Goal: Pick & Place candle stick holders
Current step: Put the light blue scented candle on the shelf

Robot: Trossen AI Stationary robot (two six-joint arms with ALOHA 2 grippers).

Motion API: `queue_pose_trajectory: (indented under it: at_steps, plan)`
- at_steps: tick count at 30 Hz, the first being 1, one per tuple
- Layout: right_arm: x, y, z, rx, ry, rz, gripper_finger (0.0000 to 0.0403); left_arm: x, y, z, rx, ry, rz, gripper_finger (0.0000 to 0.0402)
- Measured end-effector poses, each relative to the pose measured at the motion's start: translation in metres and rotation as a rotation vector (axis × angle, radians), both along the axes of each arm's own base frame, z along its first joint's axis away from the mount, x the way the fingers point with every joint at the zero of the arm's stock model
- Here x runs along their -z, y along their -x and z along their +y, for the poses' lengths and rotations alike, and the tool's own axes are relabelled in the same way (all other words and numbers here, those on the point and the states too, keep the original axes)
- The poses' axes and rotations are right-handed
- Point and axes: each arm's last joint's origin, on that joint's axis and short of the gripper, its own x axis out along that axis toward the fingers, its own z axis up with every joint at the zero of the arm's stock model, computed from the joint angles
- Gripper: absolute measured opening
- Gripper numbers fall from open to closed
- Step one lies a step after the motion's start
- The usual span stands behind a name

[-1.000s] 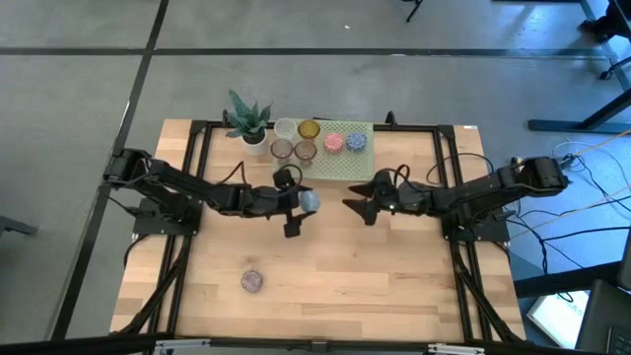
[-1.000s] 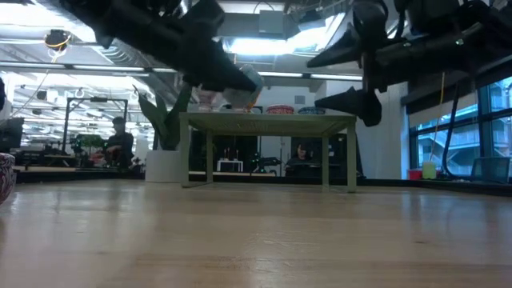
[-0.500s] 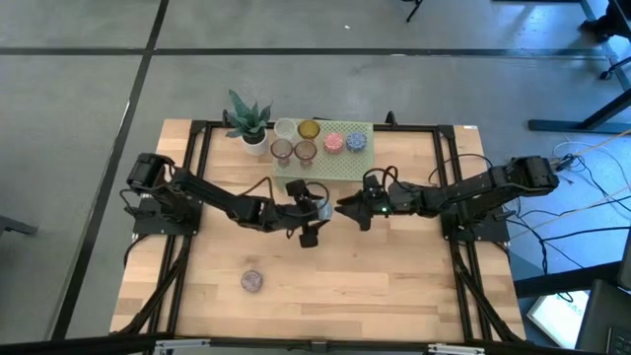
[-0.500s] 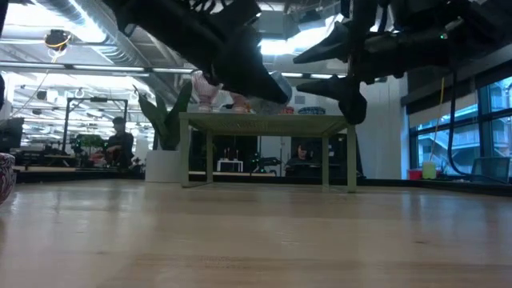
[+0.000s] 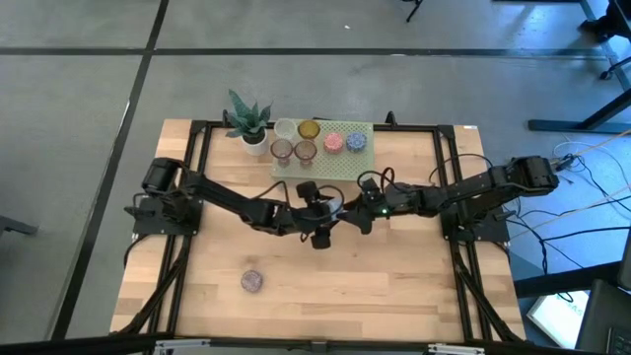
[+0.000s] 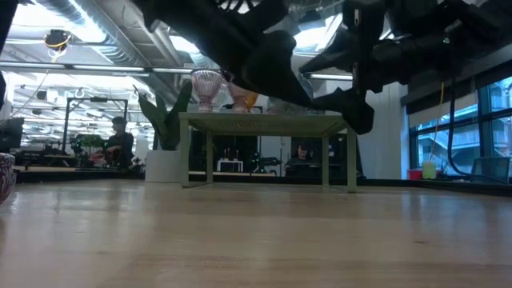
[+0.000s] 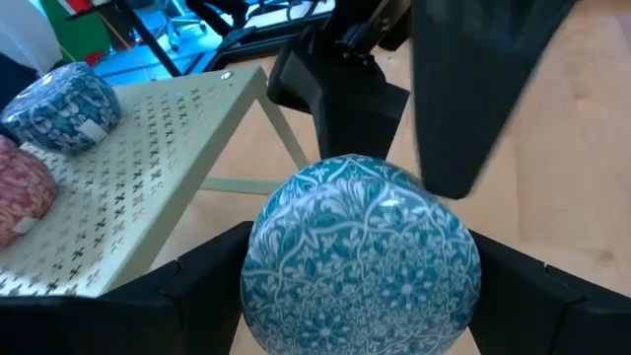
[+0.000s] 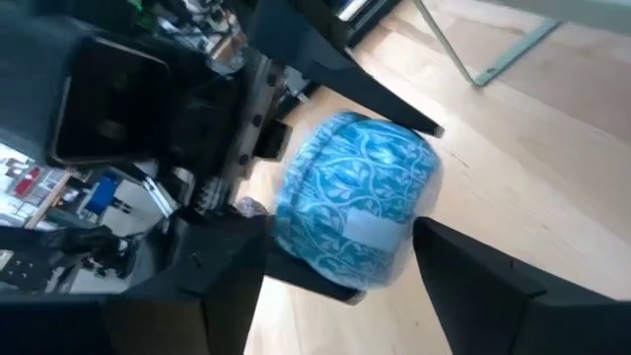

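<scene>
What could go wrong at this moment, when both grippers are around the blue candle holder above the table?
1. The left gripper holds the blue candle holder in the air, and the right gripper stands open around it. If the left lets go too early, the holder may fall on the table.
2. The fingers of both arms crowd the same small cup, so they may knock together and push it loose.

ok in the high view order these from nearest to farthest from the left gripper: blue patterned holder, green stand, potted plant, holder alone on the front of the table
1. blue patterned holder, between the left gripper fingers.
2. green stand, just behind it.
3. lone holder, front left, and potted plant, back left: too close to call.
</scene>
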Motion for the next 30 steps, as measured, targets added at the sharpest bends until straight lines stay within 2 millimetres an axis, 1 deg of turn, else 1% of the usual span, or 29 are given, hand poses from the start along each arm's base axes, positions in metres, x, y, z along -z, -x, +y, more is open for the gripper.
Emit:
queue_pose_trajectory:
  at_steps: [5,10,20,24,30]
  plan:
    - [0.0012,0.0003,0.0000,-0.002,0.005,0.012,0.0277,0.0038,-0.0062,-0.0007,-0.002,0.005,0.003,0.0304]
    - [0.0006,0.0001,0.0001,-0.003,0.000,0.006,0.0290,0.0062,-0.0069,-0.0006,-0.008,0.001,0.011,0.0304]
    - [-0.0003,-0.0002,-0.0021,0.068,0.026,-0.004,0.0293,0.0015,-0.0103,0.0005,-0.009,0.015,-0.052,0.0304]
    - [-0.0001,0.0000,-0.0021,0.063,0.040,-0.001,0.0282,0.0017,-0.0102,0.0003,-0.008,0.015,-0.051,0.0304]
    - [0.0001,0.0001,-0.0022,0.063,0.048,0.002,0.0245,0.0024,-0.0096,-0.0017,-0.002,0.012,-0.044,0.0304]
